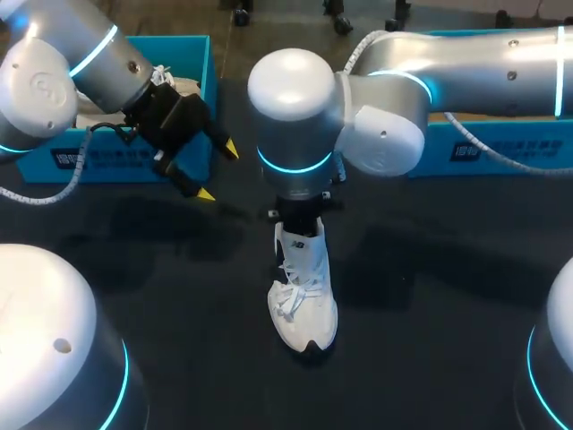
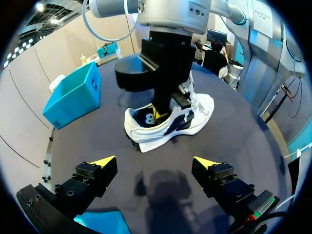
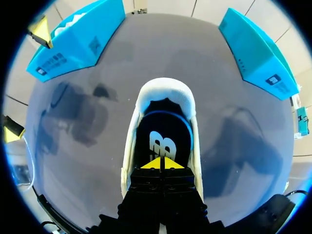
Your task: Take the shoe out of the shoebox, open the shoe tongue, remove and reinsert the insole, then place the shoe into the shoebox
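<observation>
A white sneaker (image 1: 304,300) lies on the dark table, toe towards the front; it also shows as the sneaker (image 2: 168,124) and the sneaker (image 3: 163,95). My right gripper (image 3: 162,164) is shut, its yellow tips together inside the shoe's opening, right over the dark insole (image 3: 164,134). From the left wrist view the right gripper (image 2: 160,111) reaches down into the heel end. My left gripper (image 2: 155,163) is open and empty, hovering a short way off the shoe's side. Its tips (image 1: 231,149) hang left of the shoe, in front of the blue shoebox (image 1: 183,49).
The blue shoebox (image 3: 73,41) at the back left holds something white. A second blue box (image 1: 488,148) stands at the back right, also seen as the box (image 3: 258,48). My right arm's big elbow (image 1: 295,107) hangs over the table's middle.
</observation>
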`<state>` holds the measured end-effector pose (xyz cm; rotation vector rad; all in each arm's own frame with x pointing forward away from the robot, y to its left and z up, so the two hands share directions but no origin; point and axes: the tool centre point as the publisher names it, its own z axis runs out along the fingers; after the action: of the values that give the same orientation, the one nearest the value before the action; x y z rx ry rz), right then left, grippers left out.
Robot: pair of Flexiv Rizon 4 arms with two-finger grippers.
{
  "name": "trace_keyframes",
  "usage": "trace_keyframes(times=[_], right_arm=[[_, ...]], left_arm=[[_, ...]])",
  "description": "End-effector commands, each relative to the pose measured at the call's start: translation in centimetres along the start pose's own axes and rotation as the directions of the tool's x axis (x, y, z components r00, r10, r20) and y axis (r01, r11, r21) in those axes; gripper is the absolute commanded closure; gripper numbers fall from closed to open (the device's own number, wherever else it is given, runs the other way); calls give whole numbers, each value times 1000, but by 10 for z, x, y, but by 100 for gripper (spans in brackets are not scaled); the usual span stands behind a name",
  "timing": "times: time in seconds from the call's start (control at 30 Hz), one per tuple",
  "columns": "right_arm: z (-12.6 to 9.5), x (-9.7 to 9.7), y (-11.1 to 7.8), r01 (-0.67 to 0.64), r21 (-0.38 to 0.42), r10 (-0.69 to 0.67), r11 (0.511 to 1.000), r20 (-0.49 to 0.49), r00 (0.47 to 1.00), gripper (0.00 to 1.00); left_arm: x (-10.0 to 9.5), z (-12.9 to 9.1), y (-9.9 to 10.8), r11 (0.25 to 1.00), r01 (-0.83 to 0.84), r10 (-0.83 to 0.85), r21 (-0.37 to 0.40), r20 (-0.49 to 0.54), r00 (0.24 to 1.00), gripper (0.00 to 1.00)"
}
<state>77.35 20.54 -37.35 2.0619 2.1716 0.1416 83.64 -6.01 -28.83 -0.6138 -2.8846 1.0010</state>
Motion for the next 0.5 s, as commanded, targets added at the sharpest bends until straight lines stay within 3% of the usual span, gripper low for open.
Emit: trace_keyframes(times=[0.03,0.33,0.5], right_arm=[[17,2,3,5,13,-5,1000,-21,1000,100],[-3,-6,6,-4,-42,4,999,17,1000,100],[4,-11,16,-13,-98,15,995,26,1000,100]], left_arm=[[0,0,0,1000,-1,1,-2,0,1000,0],[0,0,0,1000,-1,1,-2,0,1000,0],[0,0,0,1000,-1,1,-2,0,1000,0]])
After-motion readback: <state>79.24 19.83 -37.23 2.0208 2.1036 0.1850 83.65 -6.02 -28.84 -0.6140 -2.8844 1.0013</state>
